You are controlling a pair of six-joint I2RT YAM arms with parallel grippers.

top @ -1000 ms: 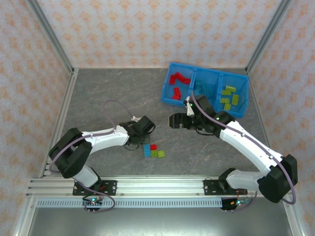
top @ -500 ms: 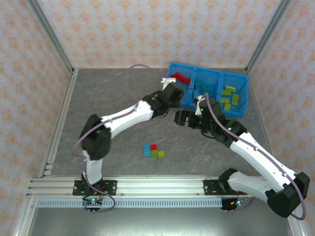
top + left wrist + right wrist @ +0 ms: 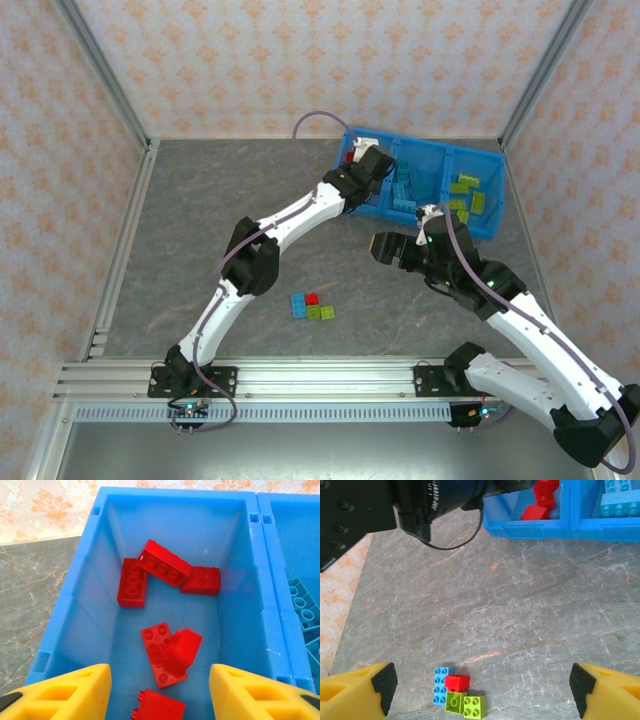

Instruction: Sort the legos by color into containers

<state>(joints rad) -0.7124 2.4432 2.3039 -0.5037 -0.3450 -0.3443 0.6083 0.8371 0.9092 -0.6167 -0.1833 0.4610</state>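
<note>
- Four legos remain on the tabletop [image 3: 200, 220] in one tight cluster: a blue brick [image 3: 441, 685], a red brick [image 3: 457, 682] and two lime green bricks [image 3: 454, 701]. They touch one another and lie well apart from the bin [image 3: 432, 160].
- Sorted stock: the red compartment [image 3: 165, 525] holds several red pieces [image 3: 162, 570]. One there shows blurred, tilted over another.
- Handling, by judgement: light, rigid, hard plastic with smooth sides that may slip. No crush risk.
- Hold point: pinch across two opposite flat side walls, not the studded top. Neighbours crowd some sides, so an outer piece looks easiest to take first.
- Left claw [image 3: 160, 680]: fingers spread wide and holding nothing, poised above the red compartment.
- Right claw [image 3: 480, 685]: fingers spread wide and empty, hanging over bare tabletop between bin and cluster, with the cluster just ahead of its fingertips.
</note>
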